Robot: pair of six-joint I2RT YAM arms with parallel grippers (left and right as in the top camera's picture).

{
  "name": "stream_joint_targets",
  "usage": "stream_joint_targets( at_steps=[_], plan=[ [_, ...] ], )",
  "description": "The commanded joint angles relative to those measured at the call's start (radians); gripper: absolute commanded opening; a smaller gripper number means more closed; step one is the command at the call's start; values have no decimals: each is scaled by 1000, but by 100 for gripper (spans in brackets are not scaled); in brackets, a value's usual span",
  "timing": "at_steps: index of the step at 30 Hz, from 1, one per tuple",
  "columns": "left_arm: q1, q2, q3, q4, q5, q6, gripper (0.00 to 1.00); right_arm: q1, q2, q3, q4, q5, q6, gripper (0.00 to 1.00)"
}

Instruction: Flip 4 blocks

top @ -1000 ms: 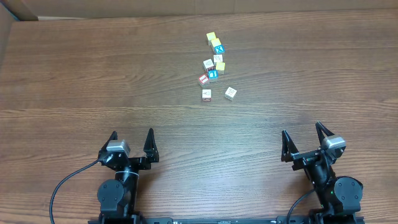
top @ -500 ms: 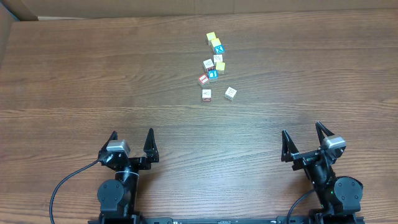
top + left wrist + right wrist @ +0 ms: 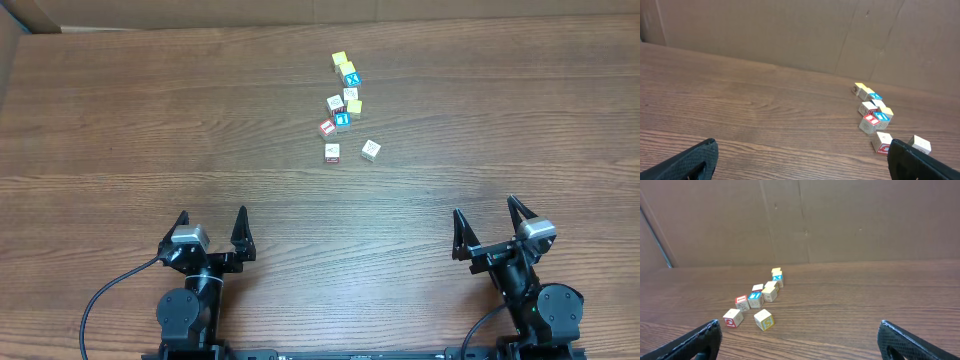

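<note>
Several tiny picture blocks [image 3: 345, 105] lie in a loose cluster on the far middle of the wooden table [image 3: 150, 120]. Two white-topped blocks sit nearest the arms: one [image 3: 332, 152] on the left, one [image 3: 371, 150] on the right. In the right wrist view these are the red-printed cube [image 3: 732, 317] and the yellow-printed cube [image 3: 764, 319]. In the left wrist view the cluster [image 3: 872, 112] lies ahead to the right. My left gripper [image 3: 212, 222] [image 3: 802, 165] and right gripper [image 3: 487, 215] [image 3: 800, 342] stand open and empty at the near edge, far from the blocks.
Plain yellow-topped cubes [image 3: 343, 64] and blue-faced cubes [image 3: 351, 79] are mixed into the same cluster. A brown cardboard wall [image 3: 840, 220] stands along the table's far edge. A black cable [image 3: 100, 300] loops beside the left arm's base.
</note>
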Motion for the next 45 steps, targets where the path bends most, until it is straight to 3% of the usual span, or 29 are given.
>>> stream_joint_targets(
  at_steps=[1,45],
  plan=[
    [11,-9,-4,-1,4,23,100,-2,-7,-10,6,-6,3,100],
    [11,-9,-4,6,18,-3,100,-2,-7,-10,25,-16,3,100]
  ],
)
